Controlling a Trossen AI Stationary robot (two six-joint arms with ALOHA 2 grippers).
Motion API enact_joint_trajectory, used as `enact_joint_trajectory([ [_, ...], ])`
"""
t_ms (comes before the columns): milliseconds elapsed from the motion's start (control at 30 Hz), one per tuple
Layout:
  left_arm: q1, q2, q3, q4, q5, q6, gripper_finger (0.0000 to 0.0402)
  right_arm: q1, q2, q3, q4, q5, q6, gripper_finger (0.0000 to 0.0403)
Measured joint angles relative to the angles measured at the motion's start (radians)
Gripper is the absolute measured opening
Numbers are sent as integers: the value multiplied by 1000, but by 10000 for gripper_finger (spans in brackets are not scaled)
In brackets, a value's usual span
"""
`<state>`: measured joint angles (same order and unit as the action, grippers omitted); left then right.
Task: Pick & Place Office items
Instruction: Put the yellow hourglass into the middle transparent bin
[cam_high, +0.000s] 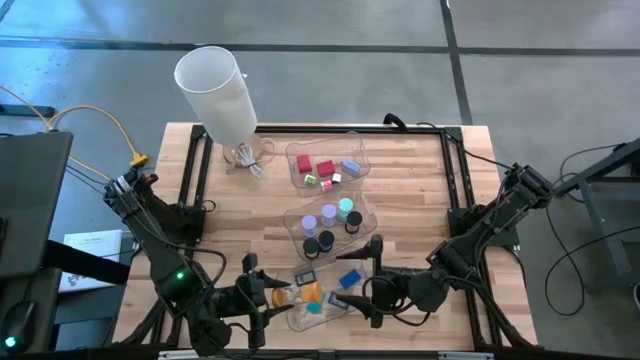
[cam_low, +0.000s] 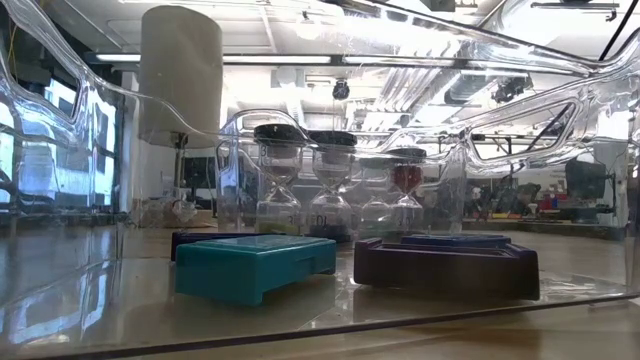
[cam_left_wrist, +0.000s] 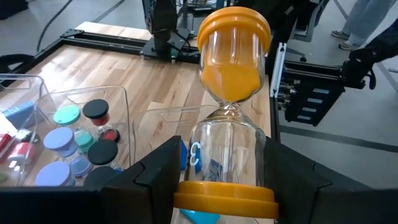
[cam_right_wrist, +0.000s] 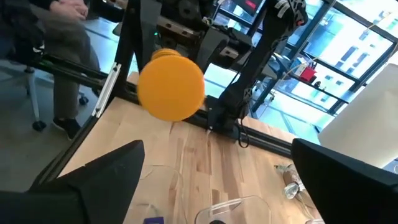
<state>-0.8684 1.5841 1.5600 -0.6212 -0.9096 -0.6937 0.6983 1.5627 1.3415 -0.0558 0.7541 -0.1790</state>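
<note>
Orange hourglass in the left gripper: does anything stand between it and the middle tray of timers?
Nothing visible does. The hourglass hangs over the near tray; the middle tray lies just beyond; the open right gripper is aside.

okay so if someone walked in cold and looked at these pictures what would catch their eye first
Probably the orange sand timer, held by the left gripper over the near tray. Next, the big white cylinder at the table's far left corner. Then the three clear trays in a row down the table's middle, with red blocks in the far one and more small timers in the middle one.
</note>
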Motion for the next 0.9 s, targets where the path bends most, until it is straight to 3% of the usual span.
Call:
enact_joint_trajectory([
  [167, 3, 14, 0, 0, 18, 14, 191, 0, 0, 0, 27, 80, 83, 395],
  [367, 18, 34, -1, 0, 23, 28, 187, 0, 1, 0, -15, 118, 40, 395],
  [633, 31, 33, -1, 39, 33, 77, 188, -28, 1, 0, -7, -122, 78, 395],
  [900, 68, 32, -1, 46, 68, 99, 188, -64, 47, -1, 73, -170, -36, 395],
])
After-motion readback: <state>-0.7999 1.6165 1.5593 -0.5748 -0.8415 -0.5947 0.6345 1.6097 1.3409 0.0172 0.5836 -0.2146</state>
